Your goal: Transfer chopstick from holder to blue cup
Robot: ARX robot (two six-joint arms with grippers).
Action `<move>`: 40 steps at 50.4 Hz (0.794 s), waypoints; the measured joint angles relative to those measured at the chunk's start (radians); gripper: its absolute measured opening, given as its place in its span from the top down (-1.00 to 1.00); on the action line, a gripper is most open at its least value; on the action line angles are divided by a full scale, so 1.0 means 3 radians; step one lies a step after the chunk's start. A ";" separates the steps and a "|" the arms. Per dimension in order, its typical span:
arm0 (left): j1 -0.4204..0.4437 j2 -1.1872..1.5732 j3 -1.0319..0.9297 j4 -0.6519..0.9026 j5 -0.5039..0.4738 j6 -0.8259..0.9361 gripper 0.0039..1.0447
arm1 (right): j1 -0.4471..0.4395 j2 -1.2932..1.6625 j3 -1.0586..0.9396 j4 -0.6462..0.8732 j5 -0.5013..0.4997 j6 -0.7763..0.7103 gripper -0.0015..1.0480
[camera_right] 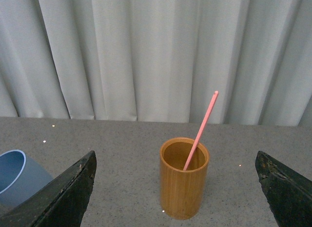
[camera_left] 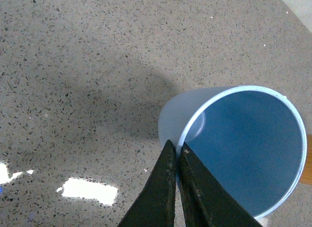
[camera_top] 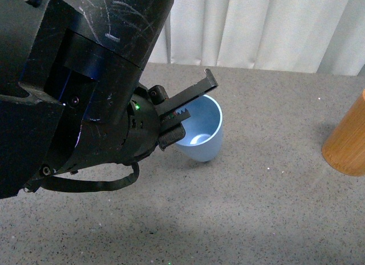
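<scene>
The light blue cup [camera_top: 204, 137] sits tilted at mid-table, its mouth leaning toward my left arm. My left gripper [camera_top: 178, 115] is shut on its rim, one finger inside the wall and one outside. The left wrist view shows this pinch, with the gripper [camera_left: 176, 148] on the near rim of the blue cup [camera_left: 243, 149], which is empty. My right gripper [camera_right: 175, 158] is open and wide, facing the orange-brown holder [camera_right: 184, 183] from a distance. One pink chopstick [camera_right: 201, 128] leans in the holder. The holder [camera_top: 348, 141] is at the right edge of the front view.
A grey speckled tabletop [camera_top: 256, 208] runs back to a white curtain [camera_top: 268, 25]. My left arm's black body [camera_top: 74, 88] fills the left of the front view. In the right wrist view the blue cup [camera_right: 17, 175] is left of the holder.
</scene>
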 joint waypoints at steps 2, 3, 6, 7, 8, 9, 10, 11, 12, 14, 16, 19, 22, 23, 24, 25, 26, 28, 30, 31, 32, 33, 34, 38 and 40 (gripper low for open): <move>-0.0004 0.0001 0.0005 -0.0004 -0.0003 0.0000 0.94 | 0.0000 0.0000 0.0000 0.0000 0.0000 0.0000 -0.81; -0.0008 0.0004 0.0006 -0.0006 -0.0003 0.0000 0.94 | 0.0000 0.0000 0.0000 0.0000 0.0000 0.0000 -0.81; -0.0011 0.0008 0.0008 -0.0009 -0.0004 0.0003 0.94 | 0.0000 0.0000 0.0000 0.0000 0.0000 0.0000 -0.81; -0.0011 0.0009 0.0008 -0.0014 -0.0004 0.0008 0.94 | 0.0000 0.0000 0.0000 0.0000 0.0000 0.0000 -0.81; -0.0011 0.0010 0.0009 -0.0019 -0.0004 0.0011 0.94 | 0.0000 0.0000 0.0000 0.0000 0.0000 0.0000 -0.81; -0.0011 0.0013 0.0009 -0.0022 -0.0004 0.0014 0.94 | 0.0000 0.0000 0.0000 0.0000 0.0000 0.0001 -0.81; -0.0011 0.0014 0.0010 -0.0023 -0.0005 0.0018 0.93 | 0.0000 0.0000 0.0000 0.0000 0.0000 0.0000 -0.81; -0.0011 0.0017 0.0011 -0.0023 -0.0004 0.0020 0.87 | 0.0000 0.0000 0.0000 0.0000 0.0000 0.0000 -0.81; -0.0011 0.0017 0.0014 -0.0023 -0.0005 0.0023 0.80 | 0.0000 0.0000 0.0000 0.0000 0.0000 0.0000 -0.81; -0.0011 0.0018 0.0020 -0.0023 -0.0008 0.0027 0.66 | 0.0000 0.0000 0.0000 0.0000 0.0000 0.0000 -0.81; -0.0011 0.0018 0.0029 -0.0023 -0.0006 0.0029 0.56 | 0.0000 0.0000 0.0000 0.0000 0.0000 0.0000 -0.81; -0.0013 0.0018 0.0042 -0.0025 -0.0008 0.0037 0.42 | 0.0000 0.0000 0.0000 0.0000 0.0000 0.0000 -0.81; -0.0013 0.0018 0.0055 -0.0028 -0.0008 0.0050 0.25 | 0.0000 0.0000 0.0000 0.0000 0.0000 0.0000 -0.81; -0.0014 0.0018 0.0057 -0.0028 -0.0008 0.0050 0.18 | 0.0000 0.0000 0.0000 0.0000 0.0000 0.0000 -0.81; -0.0015 0.0018 0.0060 -0.0028 -0.0008 0.0052 0.11 | 0.0000 0.0000 0.0000 0.0000 0.0000 0.0000 -0.81; -0.0017 0.0018 0.0060 -0.0029 -0.0008 0.0055 0.08 | 0.0000 0.0000 0.0000 0.0000 0.0000 0.0000 -0.81; -0.0017 0.0019 0.0062 -0.0033 -0.0008 0.0056 0.01 | 0.0000 0.0000 0.0000 0.0000 0.0000 0.0000 -0.81; -0.0018 0.0019 0.0065 -0.0039 -0.0008 0.0061 -0.09 | 0.0000 0.0000 0.0000 0.0000 0.0000 0.0000 -0.81; -0.0019 0.0019 0.0067 -0.0043 -0.0006 0.0061 -0.20 | 0.0000 0.0000 0.0000 0.0000 0.0000 0.0000 -0.81; -0.0019 0.0019 0.0070 -0.0048 -0.0006 0.0061 -0.26 | 0.0000 0.0000 0.0000 0.0000 0.0000 0.0000 -0.81; -0.0019 0.0019 0.0071 -0.0051 -0.0006 0.0061 -0.30 | 0.0000 0.0000 0.0000 0.0000 0.0000 0.0001 -0.81; -0.0019 0.0018 0.0078 -0.0057 -0.0006 0.0062 -0.37 | 0.0000 0.0000 0.0000 0.0000 0.0000 0.0000 -0.81; -0.0019 0.0018 0.0079 -0.0060 -0.0006 0.0062 -0.40 | 0.0000 0.0000 0.0000 0.0000 0.0000 0.0000 -0.81; -0.0019 0.0014 0.0102 -0.0093 -0.0010 0.0074 -0.71 | 0.0000 0.0000 0.0000 0.0000 0.0000 0.0000 -0.81; -0.0013 0.0004 0.0102 -0.0095 -0.0008 0.0074 -0.85 | 0.0000 0.0000 0.0000 0.0000 0.0000 0.0000 -0.81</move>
